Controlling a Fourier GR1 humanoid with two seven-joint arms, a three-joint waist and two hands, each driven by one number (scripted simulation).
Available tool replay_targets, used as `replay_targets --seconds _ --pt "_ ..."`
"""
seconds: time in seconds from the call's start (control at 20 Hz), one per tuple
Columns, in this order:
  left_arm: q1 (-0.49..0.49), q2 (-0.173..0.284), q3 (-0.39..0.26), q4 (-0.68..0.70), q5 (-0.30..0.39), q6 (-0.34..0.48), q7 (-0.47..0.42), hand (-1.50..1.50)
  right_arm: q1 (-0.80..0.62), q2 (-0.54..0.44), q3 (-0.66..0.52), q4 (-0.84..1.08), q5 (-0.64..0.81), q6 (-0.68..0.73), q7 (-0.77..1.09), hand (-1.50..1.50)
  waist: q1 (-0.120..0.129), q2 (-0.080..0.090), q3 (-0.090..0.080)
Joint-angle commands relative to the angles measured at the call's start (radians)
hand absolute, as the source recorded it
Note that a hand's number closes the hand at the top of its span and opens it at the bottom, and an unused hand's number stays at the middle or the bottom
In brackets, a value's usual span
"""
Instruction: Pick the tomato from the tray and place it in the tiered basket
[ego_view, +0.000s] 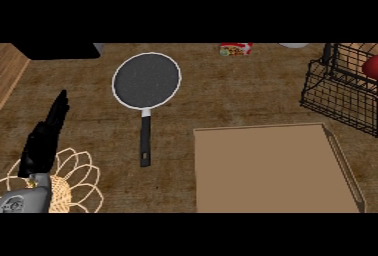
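A red tomato shows at the right edge, inside the black wire tiered basket. The tan tray lies flat at the lower right with nothing on it. My left hand rests at the lower left, fingers straight and pointing away, holding nothing. My right hand does not show in the head view.
A dark frying pan with a white rim lies at the centre left, its black handle pointing toward me. A woven wire trivet sits under my left forearm. A small red packet lies at the far edge.
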Motion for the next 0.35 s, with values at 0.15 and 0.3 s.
replay_targets --seconds 0.15,0.3 --pt "-0.011 0.021 0.032 -0.009 0.012 -0.003 0.034 0.0 0.362 0.016 -0.223 -0.283 -0.21 0.148 -0.066 -1.5 -0.041 -0.006 0.001" --pt "-0.025 0.008 0.018 0.0 0.005 -0.003 0.016 0.0 0.478 0.051 -0.34 -0.384 -0.297 0.191 -0.09 -1.5 -0.008 0.004 0.001"
